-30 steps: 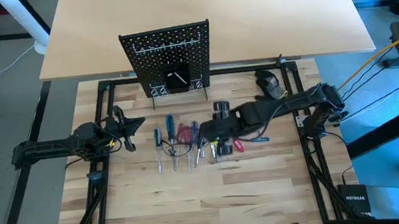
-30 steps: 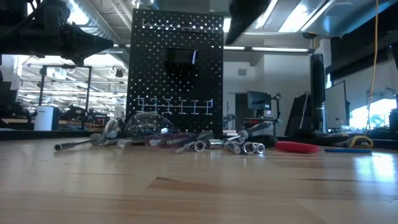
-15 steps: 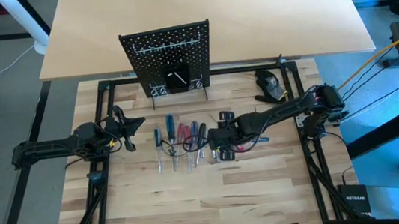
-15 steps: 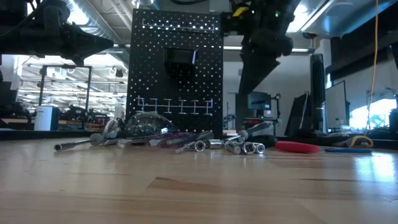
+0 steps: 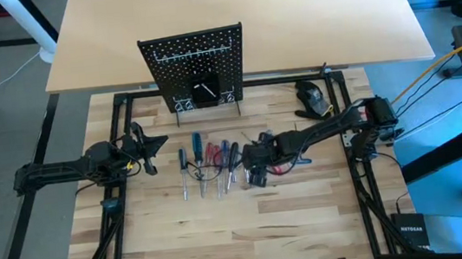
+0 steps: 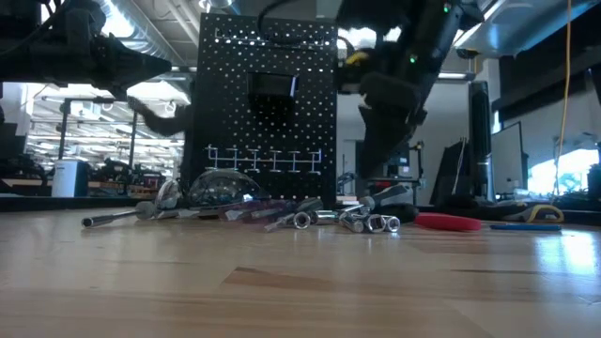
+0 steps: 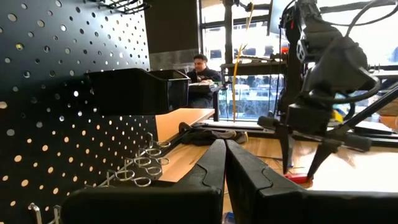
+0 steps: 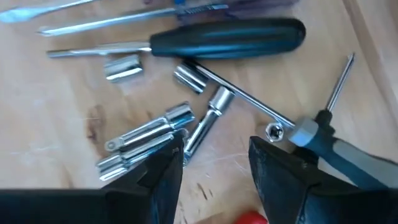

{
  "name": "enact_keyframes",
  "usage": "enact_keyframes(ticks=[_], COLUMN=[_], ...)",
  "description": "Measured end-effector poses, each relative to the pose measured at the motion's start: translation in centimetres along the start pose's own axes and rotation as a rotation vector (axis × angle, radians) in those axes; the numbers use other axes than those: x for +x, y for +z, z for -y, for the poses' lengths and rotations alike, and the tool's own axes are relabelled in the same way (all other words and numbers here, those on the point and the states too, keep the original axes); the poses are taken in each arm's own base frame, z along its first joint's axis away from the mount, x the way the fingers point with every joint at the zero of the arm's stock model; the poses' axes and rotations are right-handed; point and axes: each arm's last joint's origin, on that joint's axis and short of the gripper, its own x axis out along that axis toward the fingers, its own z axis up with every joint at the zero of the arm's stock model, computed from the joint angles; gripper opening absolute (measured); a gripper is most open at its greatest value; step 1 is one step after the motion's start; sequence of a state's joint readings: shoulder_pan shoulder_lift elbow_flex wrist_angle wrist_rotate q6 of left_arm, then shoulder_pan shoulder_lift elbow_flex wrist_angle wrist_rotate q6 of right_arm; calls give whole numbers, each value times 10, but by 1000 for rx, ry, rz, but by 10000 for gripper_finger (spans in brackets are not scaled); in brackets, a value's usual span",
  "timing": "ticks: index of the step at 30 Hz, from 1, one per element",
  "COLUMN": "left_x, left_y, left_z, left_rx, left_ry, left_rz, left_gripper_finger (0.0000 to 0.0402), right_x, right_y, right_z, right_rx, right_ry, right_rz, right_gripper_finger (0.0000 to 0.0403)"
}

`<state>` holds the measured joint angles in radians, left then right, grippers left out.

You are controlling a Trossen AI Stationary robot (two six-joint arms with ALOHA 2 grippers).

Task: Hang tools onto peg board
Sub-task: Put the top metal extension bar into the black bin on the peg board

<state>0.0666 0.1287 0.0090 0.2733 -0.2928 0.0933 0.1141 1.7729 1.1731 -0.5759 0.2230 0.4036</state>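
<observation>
White "NETGEAR" lettering marks a black box (image 5: 414,232) at the near right. The right gripper (image 8: 214,155) hovers part-open and empty over the tools (image 5: 209,162); the left gripper (image 7: 224,163) is closed, empty.

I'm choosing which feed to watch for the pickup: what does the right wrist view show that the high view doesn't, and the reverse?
Only the right wrist view shows the small silver sockets and the black-handled screwdriver up close, beyond the open fingers. Only the high view shows the peg board, the left gripper waiting shut, and the whole tool row. Both show the right gripper over tools on the wooden table.
</observation>
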Motion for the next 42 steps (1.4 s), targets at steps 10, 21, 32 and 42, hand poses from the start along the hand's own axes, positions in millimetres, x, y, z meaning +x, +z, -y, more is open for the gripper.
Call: enact_keyframes(ticks=[10,21,32,42], left_x=[0,0,0,0], left_y=[0,0,0,0], left_z=[0,0,0,0], left_rx=[0,0,0,0], left_ry=[0,0,0,-1], left_rz=[0,0,0,-1], left_gripper_finger=[1,1,1,1], right_x=[22,41,52,54], right_y=[-13,-13,-16,-15], right_z=[1,0,0,3], right_rx=[57,61,50,48], right_ry=[70,62,5,5], right_rz=[-24,-30,-47,-50], right_gripper_finger=[182,182,182,143])
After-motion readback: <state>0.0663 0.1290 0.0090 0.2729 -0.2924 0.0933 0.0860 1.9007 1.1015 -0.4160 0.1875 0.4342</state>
